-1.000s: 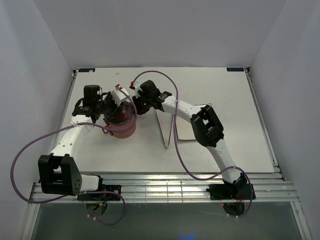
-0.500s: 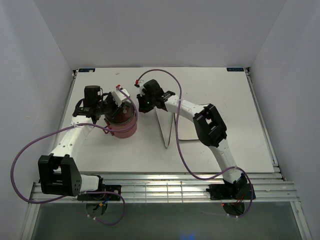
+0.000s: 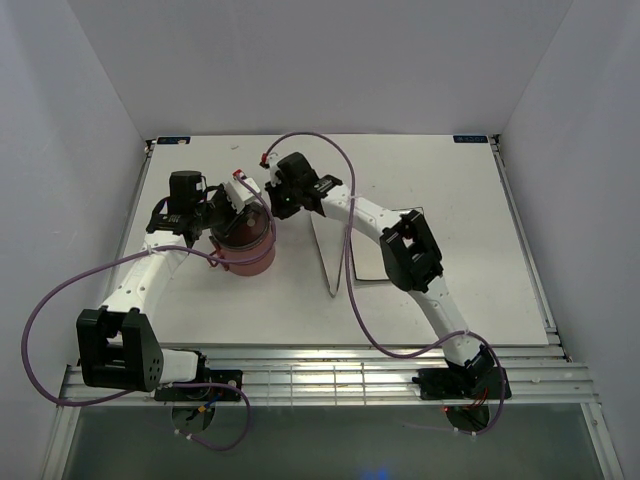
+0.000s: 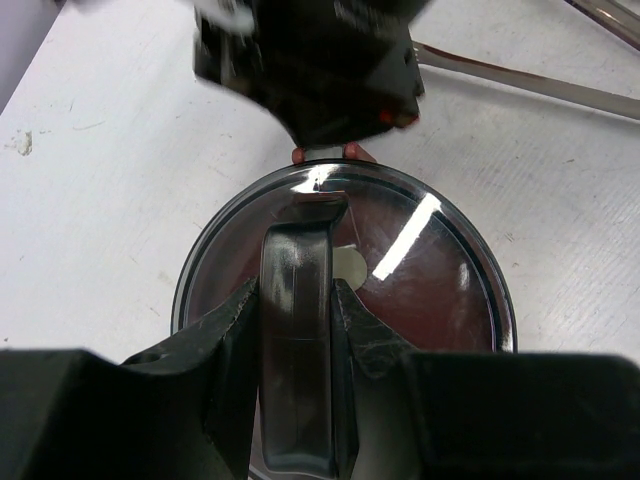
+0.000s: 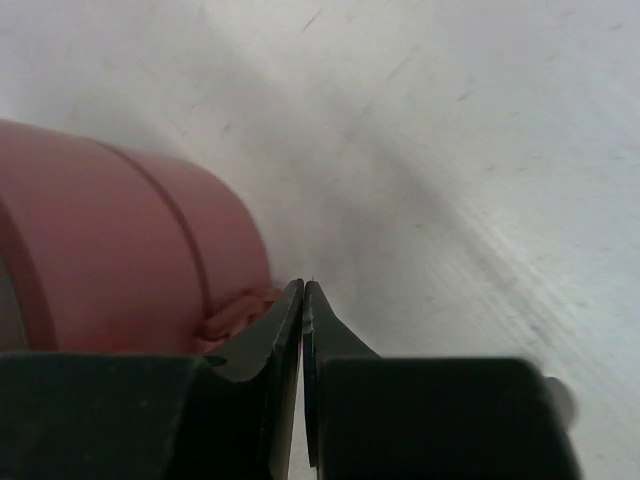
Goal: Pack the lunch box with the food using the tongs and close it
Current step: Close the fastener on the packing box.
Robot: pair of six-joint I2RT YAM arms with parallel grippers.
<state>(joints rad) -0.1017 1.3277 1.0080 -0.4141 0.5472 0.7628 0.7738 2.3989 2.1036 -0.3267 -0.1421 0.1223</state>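
The left gripper (image 4: 297,300) grips the handle (image 4: 297,265) atop the covered lunch box (image 3: 245,255). The right gripper (image 5: 303,292), fully closed and empty, sits just beside the box's clasp (image 5: 235,310).

Lunch box (image 3: 243,252): round, two dusty-red tiers stacked upright, seam showing between them. Smoky grey top cover (image 4: 430,290) seated on top, closed. Arched handle (image 4: 295,330) spans cover middle; red clasp (image 4: 325,153) at far rim. Stands left of centre, mid-depth.

Tongs (image 3: 324,262): slim silver V lying flat, just right of lunch box, joined end near, arms spreading toward far side.
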